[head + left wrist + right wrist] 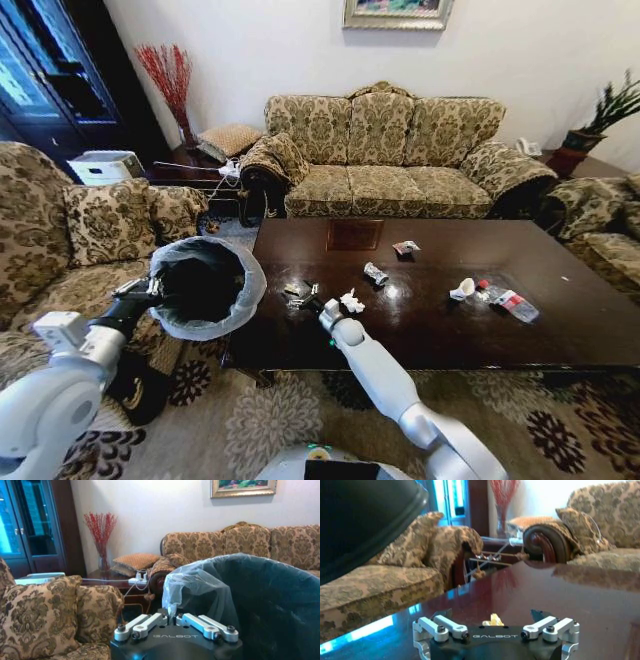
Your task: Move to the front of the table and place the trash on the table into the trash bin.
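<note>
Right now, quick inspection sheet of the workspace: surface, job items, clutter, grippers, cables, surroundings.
Surface: dark glossy table, much of it bare.
Job items: bin with bag liner, held up at the table's left end; white cup and clear bottle to the right; wrappers mid-table; small scraps near the right gripper.
Clutter: nothing seen beyond the trash.
Grippers: left gripper shut on the bin's rim; right gripper open, low over the table, a pale scrap between its fingers.
Cables: power strip with cords on the side table.
Surroundings: sofa, armchairs, red branches in vase.
</note>
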